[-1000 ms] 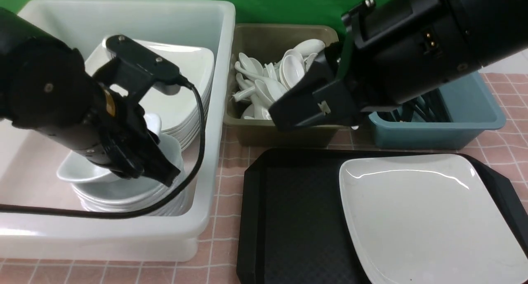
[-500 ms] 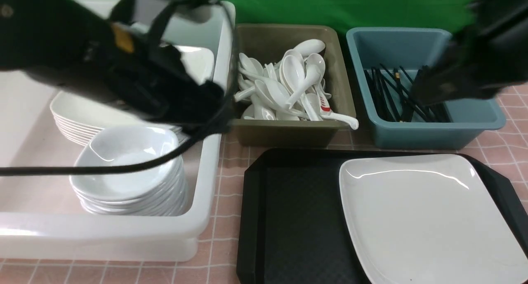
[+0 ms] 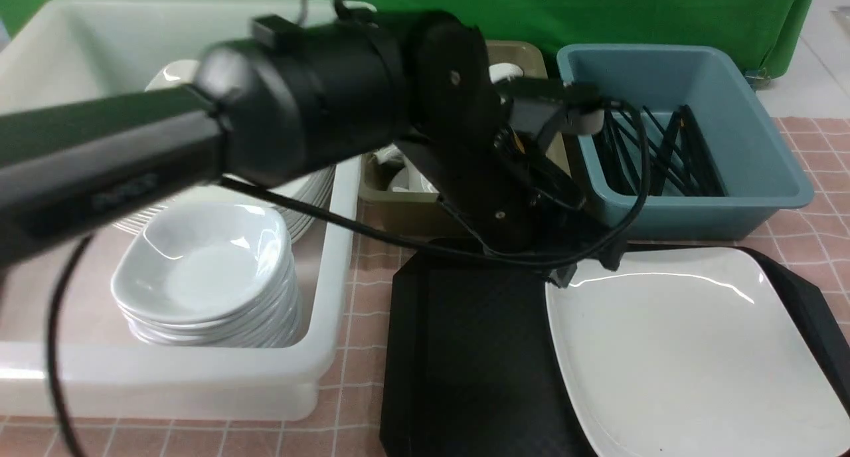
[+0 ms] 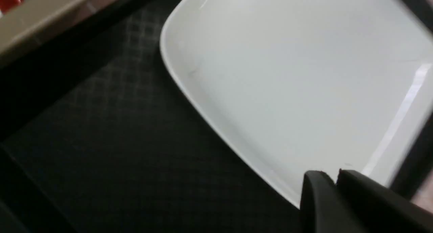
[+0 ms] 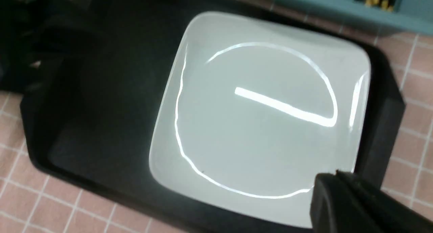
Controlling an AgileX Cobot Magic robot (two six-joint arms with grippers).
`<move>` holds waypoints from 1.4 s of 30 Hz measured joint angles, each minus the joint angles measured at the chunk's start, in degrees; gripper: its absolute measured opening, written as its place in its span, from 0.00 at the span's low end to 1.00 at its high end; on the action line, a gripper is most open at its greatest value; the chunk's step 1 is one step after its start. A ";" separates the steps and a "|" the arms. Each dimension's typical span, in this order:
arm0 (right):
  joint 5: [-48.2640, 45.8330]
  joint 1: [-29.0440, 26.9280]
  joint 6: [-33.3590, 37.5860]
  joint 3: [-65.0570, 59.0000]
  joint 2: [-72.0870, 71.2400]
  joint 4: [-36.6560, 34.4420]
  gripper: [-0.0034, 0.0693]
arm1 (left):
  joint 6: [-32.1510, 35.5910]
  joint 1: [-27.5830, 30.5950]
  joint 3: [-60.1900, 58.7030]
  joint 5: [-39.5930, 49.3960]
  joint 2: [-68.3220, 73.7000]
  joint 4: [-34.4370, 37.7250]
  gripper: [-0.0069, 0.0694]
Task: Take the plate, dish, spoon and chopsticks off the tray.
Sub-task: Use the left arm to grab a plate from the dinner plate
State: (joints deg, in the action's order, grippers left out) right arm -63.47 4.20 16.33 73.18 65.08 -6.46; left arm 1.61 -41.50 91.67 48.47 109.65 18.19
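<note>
- The large glossy white rounded-square plate [image 3: 684,351] [image 4: 297,73] [image 5: 260,124] lies flat on the right part of the big black rectangular plastic tray [image 3: 465,351] [image 4: 118,141] [image 5: 84,107]. The tray's textured floor left of it is bare.
- No dish, spoon or chopsticks show on the tray. Thin black chopsticks [image 3: 664,151] lie in the blue plastic bin [image 3: 764,198] behind the tray, so the plate looks like the last item.
- The left gripper [image 3: 584,271] [image 4: 336,175] hangs low over the plate's corner by the tray's back rim, jaws almost together and gripping nothing.
- The right gripper [image 5: 335,174] hovers above the tray at the plate's edge, jaws together and empty.
- Next, the jaws would need to part, straddle the plate's thin rim, then lift it; the glossy rim may slip.
</note>
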 joint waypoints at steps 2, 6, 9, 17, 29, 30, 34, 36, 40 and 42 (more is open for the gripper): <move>2.16 0.00 0.25 -3.15 -1.46 -0.96 0.10 | -0.10 0.00 1.29 -2.07 5.15 -0.23 0.34; 4.12 0.00 0.56 -4.06 -1.70 -2.38 0.10 | -1.27 0.00 2.12 -7.94 9.73 -1.80 0.57; 5.11 0.00 2.18 -4.11 -1.81 -5.60 0.10 | -2.06 0.12 2.18 -11.98 12.23 -3.57 0.72; 5.23 0.00 7.30 -4.11 -1.92 -12.05 0.10 | -2.66 0.12 2.24 -20.44 16.04 -3.50 0.79; 7.66 0.00 8.40 -4.11 -1.92 -12.57 0.10 | -2.51 0.12 2.26 -24.99 19.06 -1.58 0.45; 7.67 0.00 8.40 -4.11 -1.92 -12.57 0.10 | -2.79 0.12 2.31 -25.22 19.06 -1.07 0.38; 7.89 0.00 8.40 -4.11 -1.92 -12.62 0.10 | -4.06 0.23 2.79 -25.83 19.06 1.16 0.27; 7.96 0.00 8.40 -4.11 -1.92 -12.62 0.10 | -4.25 0.23 2.79 -24.90 18.63 1.16 0.27; 7.79 0.00 8.40 -3.81 -1.92 -12.62 0.10 | -2.82 0.23 2.79 -20.36 15.67 -0.44 0.25; 6.90 0.00 8.33 -2.83 -1.92 -12.62 0.10 | -1.61 0.18 2.79 -18.06 13.34 -0.89 0.22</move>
State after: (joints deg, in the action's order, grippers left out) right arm -56.57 4.20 24.66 70.35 63.16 -19.07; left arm 0.00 -41.33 94.46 30.41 123.00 17.30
